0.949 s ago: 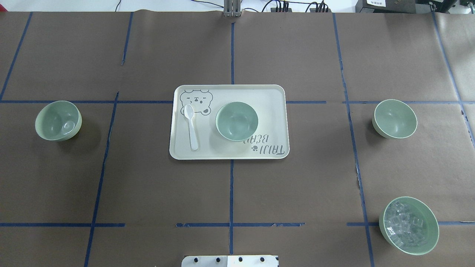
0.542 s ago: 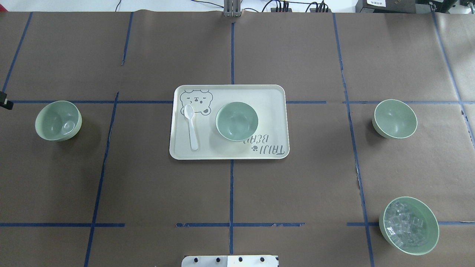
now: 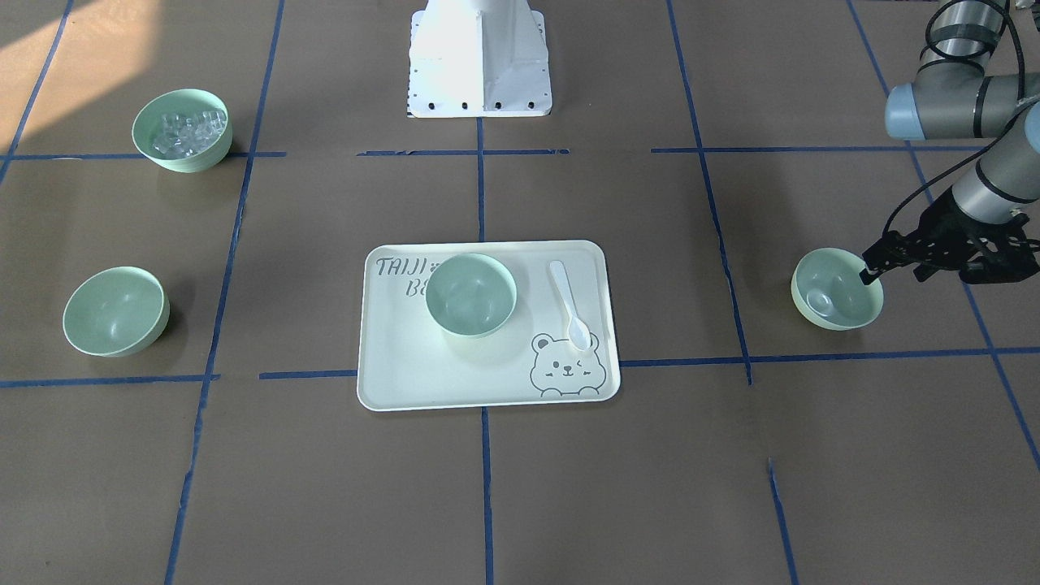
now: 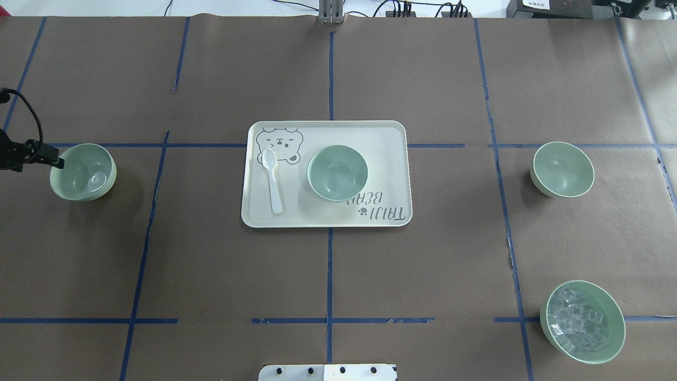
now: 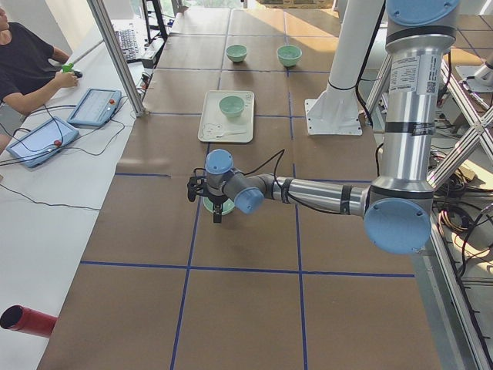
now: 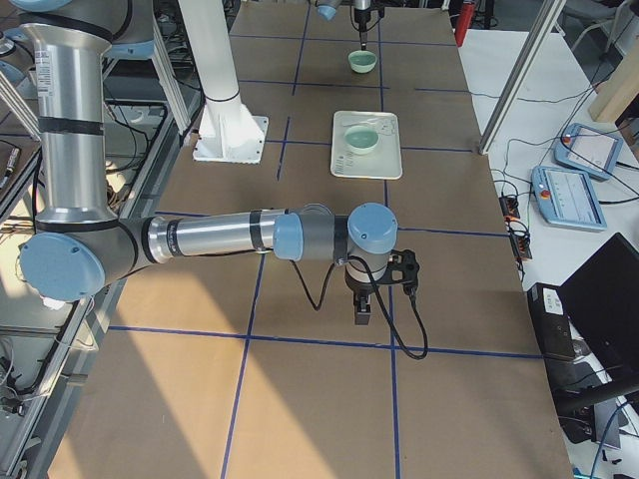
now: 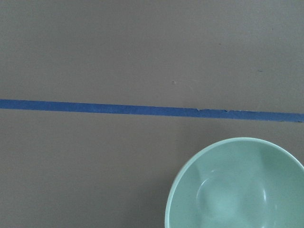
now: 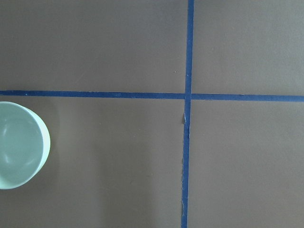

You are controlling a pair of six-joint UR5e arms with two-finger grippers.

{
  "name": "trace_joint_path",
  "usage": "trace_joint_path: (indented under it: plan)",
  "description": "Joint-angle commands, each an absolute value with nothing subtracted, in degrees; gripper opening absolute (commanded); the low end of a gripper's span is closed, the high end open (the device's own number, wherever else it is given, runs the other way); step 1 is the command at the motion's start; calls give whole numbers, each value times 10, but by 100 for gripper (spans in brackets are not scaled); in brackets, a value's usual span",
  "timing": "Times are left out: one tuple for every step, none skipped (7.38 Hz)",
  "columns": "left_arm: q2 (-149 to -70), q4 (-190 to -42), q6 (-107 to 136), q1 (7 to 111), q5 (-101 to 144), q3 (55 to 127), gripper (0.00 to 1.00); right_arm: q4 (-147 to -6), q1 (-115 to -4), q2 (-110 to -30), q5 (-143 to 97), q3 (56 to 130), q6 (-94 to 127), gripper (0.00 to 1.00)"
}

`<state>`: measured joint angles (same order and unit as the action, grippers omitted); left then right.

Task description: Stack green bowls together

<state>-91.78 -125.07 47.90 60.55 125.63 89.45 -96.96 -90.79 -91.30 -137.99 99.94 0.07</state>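
Observation:
Three pale green bowls stand apart. The left bowl point(image 4: 83, 172) is on the table's left side and also shows in the front view point(image 3: 837, 288) and the left wrist view point(image 7: 237, 185). The middle bowl point(image 4: 337, 173) stands on the bear tray point(image 4: 328, 222). The right bowl point(image 4: 562, 169) also shows at the right wrist view's left edge point(image 8: 19, 145). My left gripper point(image 3: 894, 275) looks open and empty, one finger point(image 4: 53, 160) over the left bowl's outer rim. My right gripper point(image 6: 359, 309) shows only in the right side view, empty above the table, and I cannot tell whether it is open.
A white spoon point(image 4: 273, 180) lies on the tray, left of the middle bowl. A green bowl of clear ice-like cubes point(image 4: 583, 321) stands at the near right. Blue tape lines cross the brown table cover. The robot's base plate point(image 4: 328, 372) is at the near edge.
My left gripper has come in from the overhead view's left edge and now reaches the left bowl's rim. The bowls, tray and spoon have not moved.

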Motion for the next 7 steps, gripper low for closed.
trace_joint_path:
  plan:
    - [-932,-1266,492,583,1244,864,89,-969,-908,-911,-1381,1002,8,100]
    - [-938,-1265,510,579,1244,863,64,-969,-908,-911,-1381,1005,8,100]
    - [-940,-1265,517,578,1244,864,25,-969,-908,-911,-1382,1010,9,100]
    - [-939,-1265,518,578,1244,865,0,-969,-908,-911,-1382,1010,8,100]
    - [-935,-1263,514,579,1243,867,0,-970,-908,-911,-1383,1011,8,100]
    - [-929,-1260,512,583,1245,878,0,-970,-908,-911,-1383,1011,9,100]
    - [-924,-1249,512,592,1251,895,0,-970,-908,-911,-1383,1013,8,100]
